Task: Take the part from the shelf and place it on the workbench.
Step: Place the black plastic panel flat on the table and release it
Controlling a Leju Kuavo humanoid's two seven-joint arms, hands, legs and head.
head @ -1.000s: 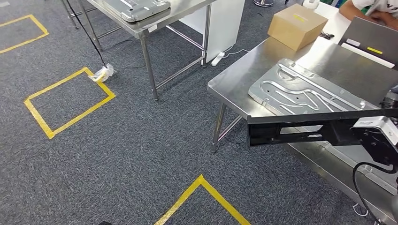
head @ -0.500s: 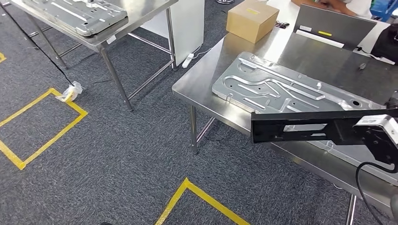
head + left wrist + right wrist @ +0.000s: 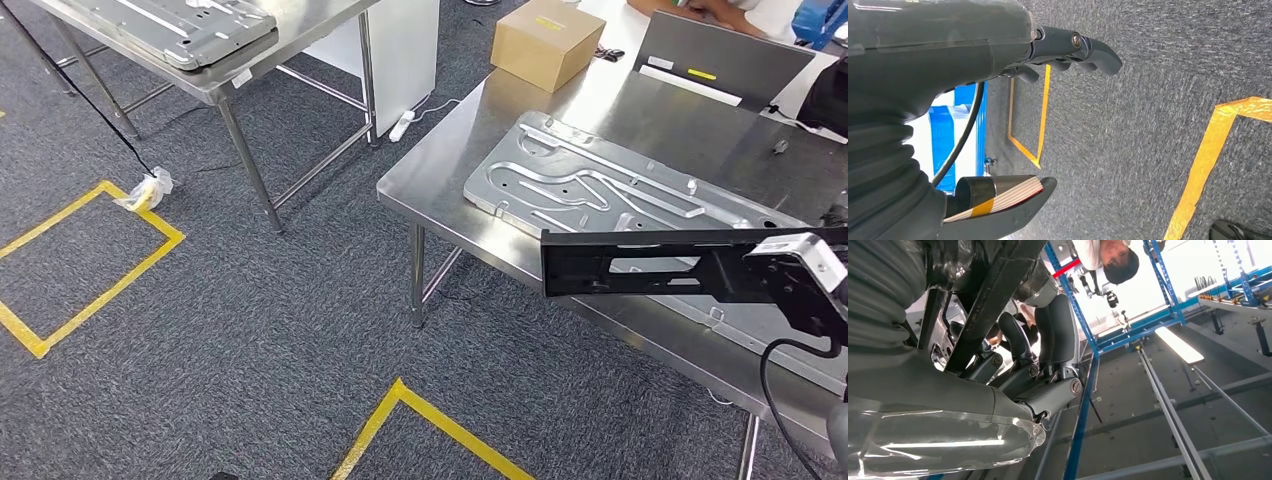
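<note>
Part: a long black bracket (image 3: pixel 640 272) with cut-out slots, lying level across the right middle of the head view, its free end pointing toward frame centre, above the near edge of the workbench (image 3: pixel 430 180).
Right hand: (image 3: pixel 1033 365) its dark fingers (image 3: pixel 1015 337) are curled round the black bar (the same bracket, seen from below) in the right wrist view, so it holds the part; in the head view the wrist (image 3: pixel 800 275) sits at the right edge, at the bracket's far end.
Left hand: (image 3: pixel 1058 55) in the left wrist view, fingers bent loosely with the thumb (image 3: pixel 1013 207) well apart from them, nothing between; grey carpet and yellow tape lie behind it.
Workbench: steel, upper right of the head view; a large pressed metal plate (image 3: pixel 600 190) lies flat on it, partly behind the bracket.
Box: a cardboard box (image 3: pixel 545 40) stands at the bench's far end, top centre.
Second table: (image 3: pixel 240 75) upper left, carrying another metal panel (image 3: pixel 180 25).
Floor: yellow tape outlines (image 3: pixel 90 260) on grey carpet at left and bottom centre.
</note>
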